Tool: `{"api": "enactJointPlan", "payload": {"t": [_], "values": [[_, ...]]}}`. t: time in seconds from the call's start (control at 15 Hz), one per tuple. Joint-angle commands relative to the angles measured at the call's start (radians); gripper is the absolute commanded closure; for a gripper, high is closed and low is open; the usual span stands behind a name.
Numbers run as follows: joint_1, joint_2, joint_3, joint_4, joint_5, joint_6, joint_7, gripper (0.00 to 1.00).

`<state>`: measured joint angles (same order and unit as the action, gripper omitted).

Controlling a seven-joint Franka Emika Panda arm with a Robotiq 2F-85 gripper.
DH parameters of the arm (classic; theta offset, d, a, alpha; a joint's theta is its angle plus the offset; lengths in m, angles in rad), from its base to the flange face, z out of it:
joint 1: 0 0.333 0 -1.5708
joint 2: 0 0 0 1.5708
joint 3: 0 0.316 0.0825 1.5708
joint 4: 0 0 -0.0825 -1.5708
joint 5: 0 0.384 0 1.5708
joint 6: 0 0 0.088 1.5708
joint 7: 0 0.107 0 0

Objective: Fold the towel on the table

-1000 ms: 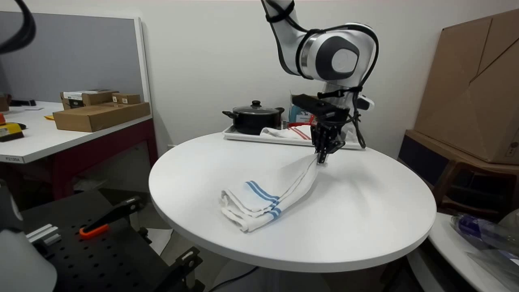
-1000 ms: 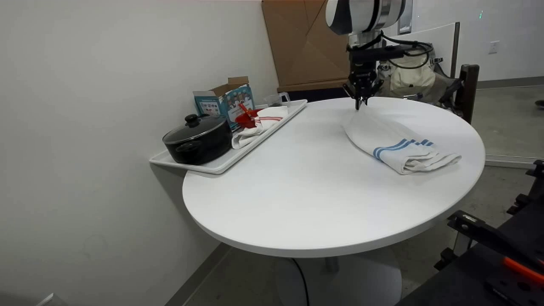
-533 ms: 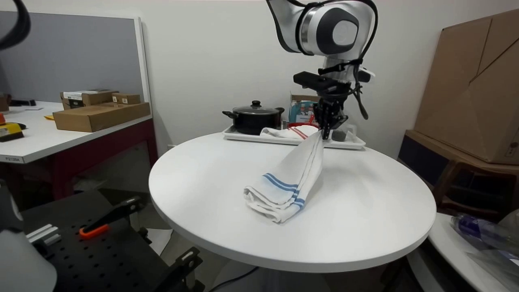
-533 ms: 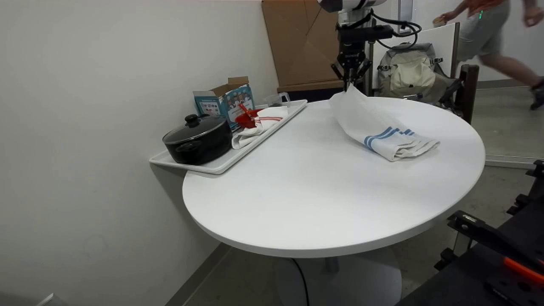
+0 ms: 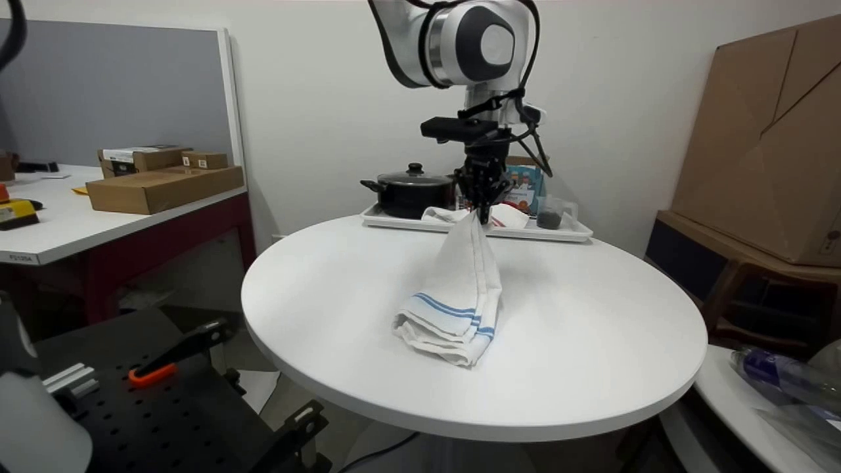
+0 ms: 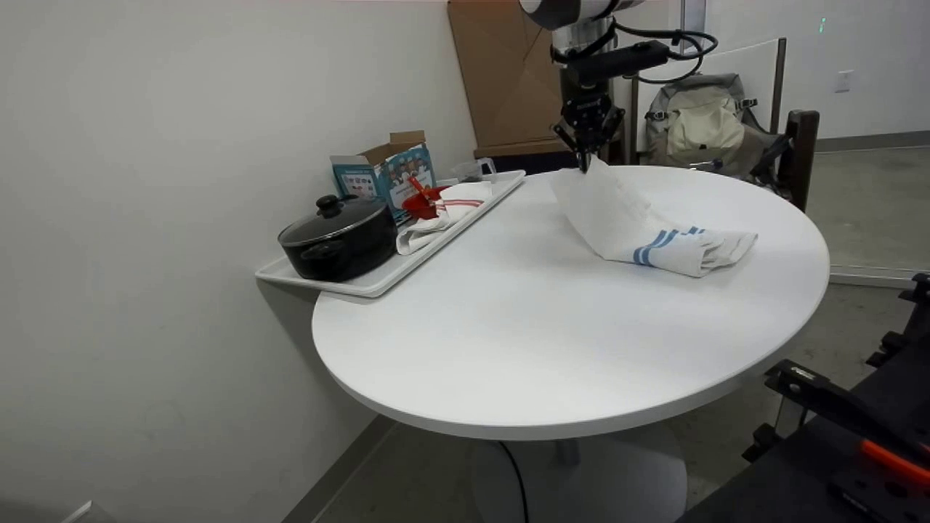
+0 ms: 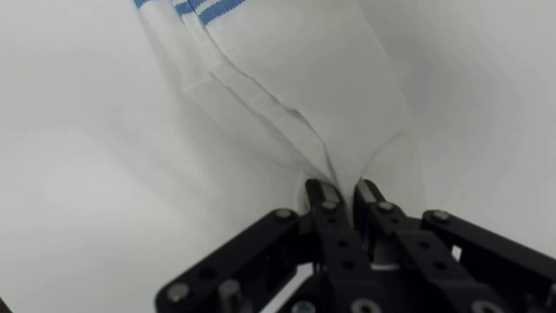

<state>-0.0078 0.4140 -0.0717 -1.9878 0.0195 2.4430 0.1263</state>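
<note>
Towel (image 5: 463, 276): one, white, blue-striped, partly lifted. Its folded, striped end (image 6: 697, 254), right of centre in an exterior view, rests on the round white table (image 6: 508, 349); its plain end rises to my gripper (image 7: 344, 193).

Change over one second: the gripped end now sits higher and further left in both exterior views. Change over the last half second: the gripped end stands further left again in both; the striped end lies close to its former spot. Tray (image 5: 407, 225) and lidded black pot (image 5: 415, 197): unmoved.

End effector: mine, lower centre of the wrist view. My fingers (image 7: 316, 195) stand nearly together, cloth filling the narrow gap; I pinch a gathered fold of the towel at the tips. Stripes show toward the upper left there, well apart from my fingers.
</note>
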Motion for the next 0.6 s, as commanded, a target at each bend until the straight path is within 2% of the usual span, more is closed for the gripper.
{"api": "enactJointPlan", "payload": {"t": [0.0, 0.53], "values": [[0.026, -0.114, -0.003, -0.205, -0.082, 0.107, -0.022, 0.9], [0.014, -0.199, -0.016, -0.402, -0.174, 0.18, -0.033, 0.9]]}}
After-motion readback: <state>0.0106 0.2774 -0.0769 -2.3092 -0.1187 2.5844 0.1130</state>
